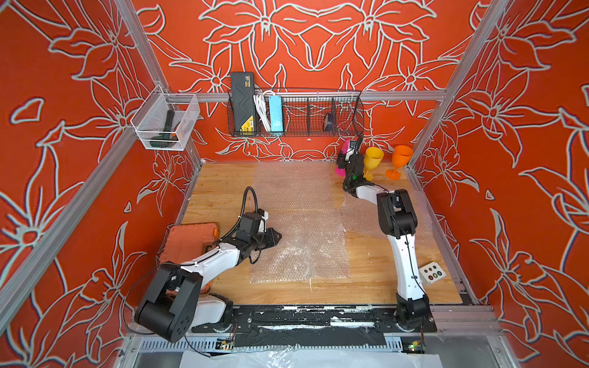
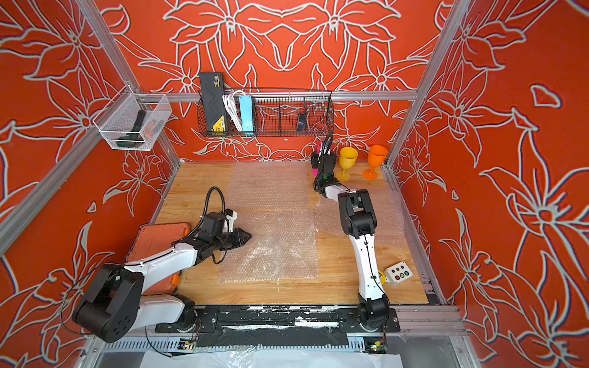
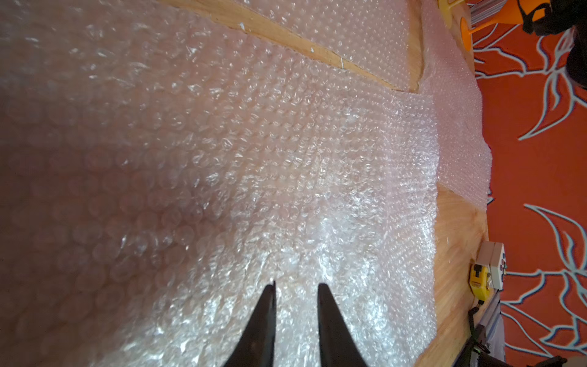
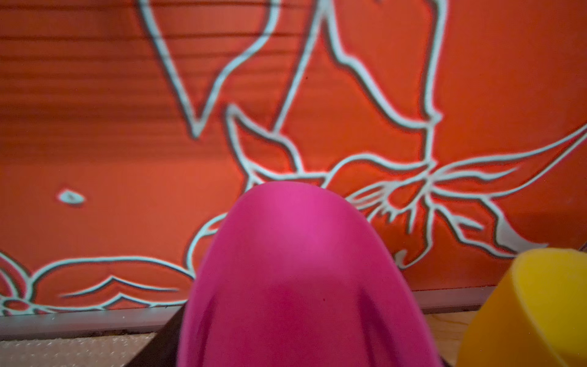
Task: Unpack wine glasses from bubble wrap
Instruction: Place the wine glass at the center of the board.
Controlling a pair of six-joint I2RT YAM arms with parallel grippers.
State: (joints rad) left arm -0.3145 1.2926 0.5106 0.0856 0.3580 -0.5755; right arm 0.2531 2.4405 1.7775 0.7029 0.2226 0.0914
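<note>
Three flat sheets of bubble wrap lie on the wooden table: one at the back [image 1: 296, 184], one in the middle front [image 1: 302, 248], one on the right [image 1: 360, 216]. My left gripper [image 1: 275, 237] [image 3: 297, 286] hovers low over the middle sheet [image 3: 254, 159], open by a narrow gap with nothing in it. At the back right my right gripper [image 1: 345, 157] [image 4: 301, 349] is shut on the bowl of the pink wine glass [image 1: 345, 147] [image 4: 298, 254], whose foot is near the table. The yellow wine glass [image 1: 373, 157] [image 4: 540, 302] and the orange wine glass [image 1: 402, 156] stand upright beside it.
An orange tool case [image 1: 188, 239] lies at the table's left edge under the left arm. A white button box [image 1: 432, 272] sits at the front right, with a yellow tape measure [image 3: 479, 279] beside it. A wire basket [image 1: 296, 111] hangs on the back rail and a clear bin [image 1: 165, 122] on the left rail.
</note>
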